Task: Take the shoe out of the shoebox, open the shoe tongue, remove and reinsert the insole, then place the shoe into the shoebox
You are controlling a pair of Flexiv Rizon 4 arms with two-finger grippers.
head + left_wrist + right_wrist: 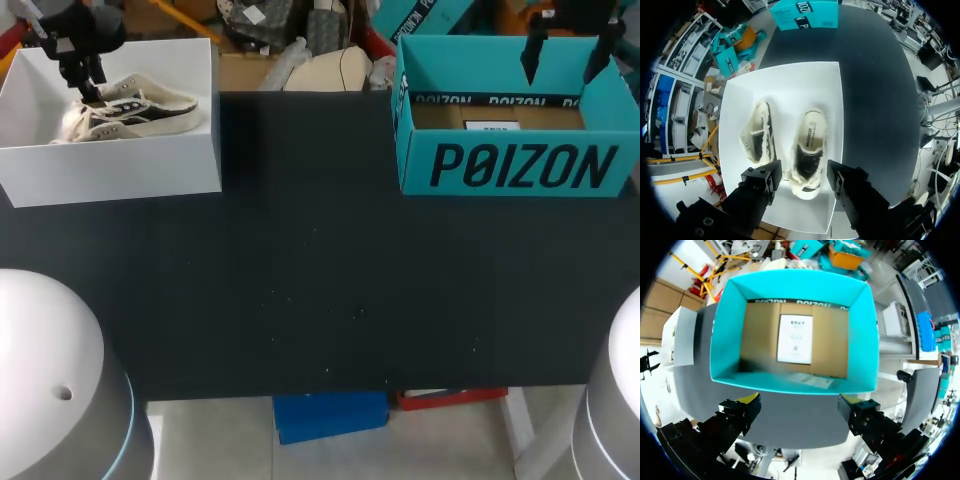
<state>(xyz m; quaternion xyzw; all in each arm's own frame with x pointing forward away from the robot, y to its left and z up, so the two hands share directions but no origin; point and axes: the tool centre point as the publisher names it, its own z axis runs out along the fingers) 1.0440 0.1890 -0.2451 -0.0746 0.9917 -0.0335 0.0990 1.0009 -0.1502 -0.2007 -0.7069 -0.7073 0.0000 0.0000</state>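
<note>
- Head view: a white shoebox [110,165], rectangular, smooth-walled and lidless, sits on the matte black table [320,290].
- Inside the white shoebox lie two low sneakers, cream with fuzzy fleece edging and black panels.
- In the left wrist view, the upright sneaker [810,145] rests sole-down, its oval opening showing the insole. The tipped sneaker [757,137] lies on its side just beside it.
- The left gripper [801,179] hangs over the white shoebox. Its blocky black fingers are spread apart on either side of the upright sneaker's end, clamping nothing.
- A teal cardboard shoebox [515,165] stands well apart from the white shoebox. It is open-topped, with a brown cardboard floor bearing a flat white sheet [795,339].
- The right gripper [801,407], far from the white shoebox, hovers above the teal one's wall, its yellow-tipped fingers wide apart and empty.
</note>
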